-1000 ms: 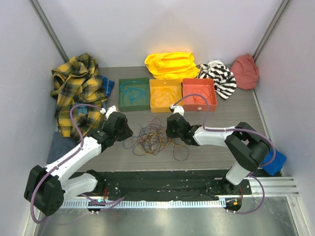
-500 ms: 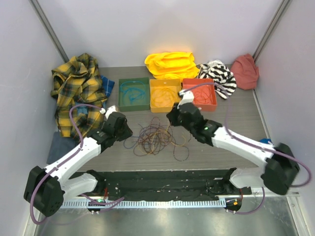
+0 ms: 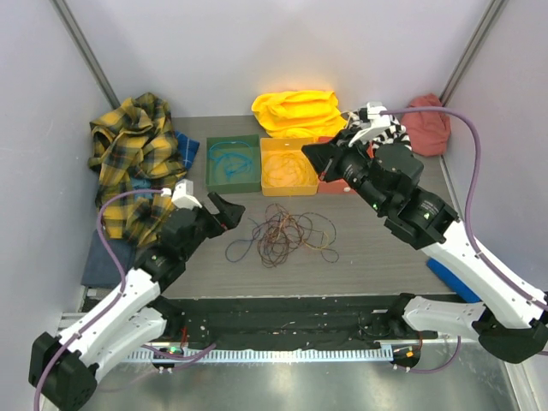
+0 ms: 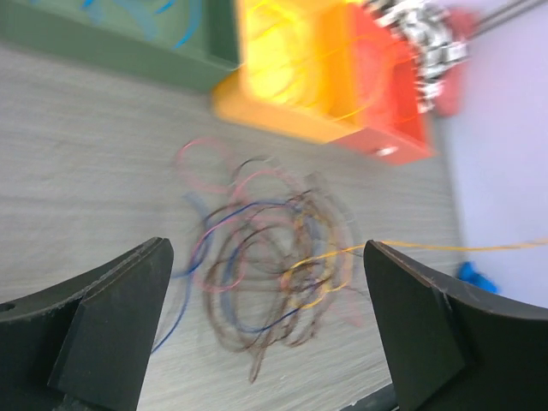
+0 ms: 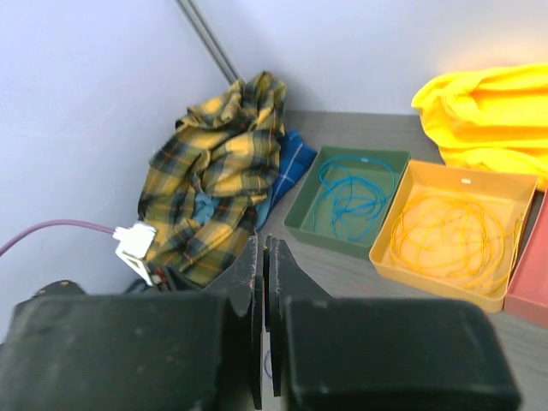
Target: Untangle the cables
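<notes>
Nearest the bases, the left gripper [image 3: 228,209] hangs just beside the left edge of the cables [image 3: 281,231], its jaws spread wide and holding nothing, probably lined up to reach into the bunch. The cables lie as 1 loose tangle of red, blue, yellow and dark loops mid-table, in front of the trays. In the left wrist view 1 yellow strand [image 4: 445,247] runs taut out of the tangle to the right, which suggests it is being drawn free. Farther back, the right gripper [image 3: 310,157] is raised above the trays with its jaws pressed together; whether that strand is pinched there cannot be told. The green tray [image 3: 233,183] holds a teal loop, the orange tray [image 3: 287,187] yellow coils, likely sorted by colour. The table [image 3: 385,257] is dark grey woodgrain. A plaid shirt [image 3: 133,154], yellow cloth [image 3: 295,111] and pink cloth [image 3: 428,120] lie along the pale walls.
</notes>
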Action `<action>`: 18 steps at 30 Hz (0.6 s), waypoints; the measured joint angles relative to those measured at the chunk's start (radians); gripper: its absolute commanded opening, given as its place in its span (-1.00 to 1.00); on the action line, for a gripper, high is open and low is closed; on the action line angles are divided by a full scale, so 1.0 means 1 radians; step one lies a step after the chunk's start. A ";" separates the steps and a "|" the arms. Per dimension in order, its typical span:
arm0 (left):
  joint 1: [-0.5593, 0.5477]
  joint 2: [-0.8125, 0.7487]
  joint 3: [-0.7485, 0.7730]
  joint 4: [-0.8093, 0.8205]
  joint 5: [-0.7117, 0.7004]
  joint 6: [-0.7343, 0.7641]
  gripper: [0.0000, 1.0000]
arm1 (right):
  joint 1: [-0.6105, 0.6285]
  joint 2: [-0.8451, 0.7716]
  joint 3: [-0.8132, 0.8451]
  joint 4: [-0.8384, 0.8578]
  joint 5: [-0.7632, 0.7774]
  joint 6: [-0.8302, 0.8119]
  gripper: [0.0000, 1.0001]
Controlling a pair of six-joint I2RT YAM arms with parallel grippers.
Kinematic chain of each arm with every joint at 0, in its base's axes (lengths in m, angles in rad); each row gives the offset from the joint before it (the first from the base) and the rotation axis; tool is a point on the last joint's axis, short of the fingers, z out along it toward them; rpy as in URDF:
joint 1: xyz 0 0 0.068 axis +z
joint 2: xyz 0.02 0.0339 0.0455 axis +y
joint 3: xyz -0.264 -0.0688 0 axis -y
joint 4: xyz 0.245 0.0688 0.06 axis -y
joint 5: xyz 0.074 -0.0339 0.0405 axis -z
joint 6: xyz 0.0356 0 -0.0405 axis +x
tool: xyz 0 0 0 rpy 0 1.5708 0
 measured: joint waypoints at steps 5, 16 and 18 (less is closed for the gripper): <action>-0.031 -0.096 -0.122 0.256 0.040 0.042 1.00 | 0.000 0.017 0.004 -0.064 -0.042 0.013 -0.98; -0.369 0.142 -0.086 0.554 0.040 0.367 0.99 | 0.001 0.038 0.038 -0.076 -0.163 0.100 -0.98; -0.391 0.193 -0.084 0.594 0.032 0.404 0.99 | 0.003 0.038 0.038 -0.076 -0.171 0.110 -0.98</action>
